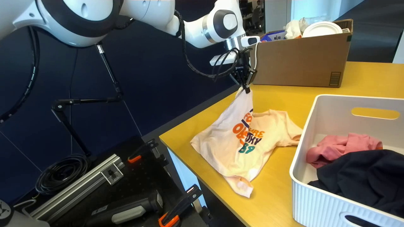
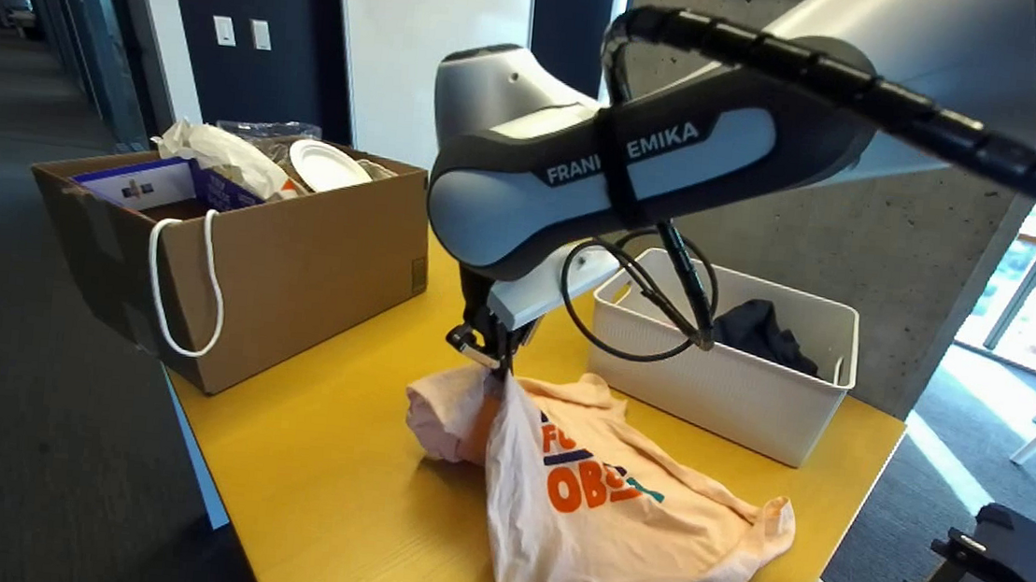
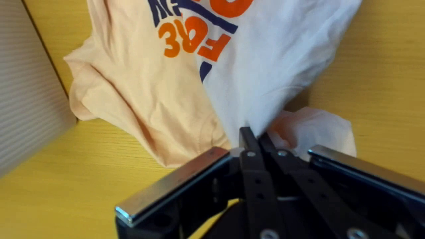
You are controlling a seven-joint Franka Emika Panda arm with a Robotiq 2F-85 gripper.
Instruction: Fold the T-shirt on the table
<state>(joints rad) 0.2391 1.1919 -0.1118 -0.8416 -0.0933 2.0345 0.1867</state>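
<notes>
One upper part of the T-shirt [image 1: 244, 146] is being pinched aloft by the gripper [image 3: 255, 136], the rest being borne by the table [image 1: 272, 187]; seemingly a fold is being started, a carry across being called for next.

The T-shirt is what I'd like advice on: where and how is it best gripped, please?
I'd suggest pinching the T-shirt at its top, above the lettering, from overhead, where the gripper holds it: cloth rises to a narrow peak there, while the sleeve near the white basket lies low on the table.
</notes>
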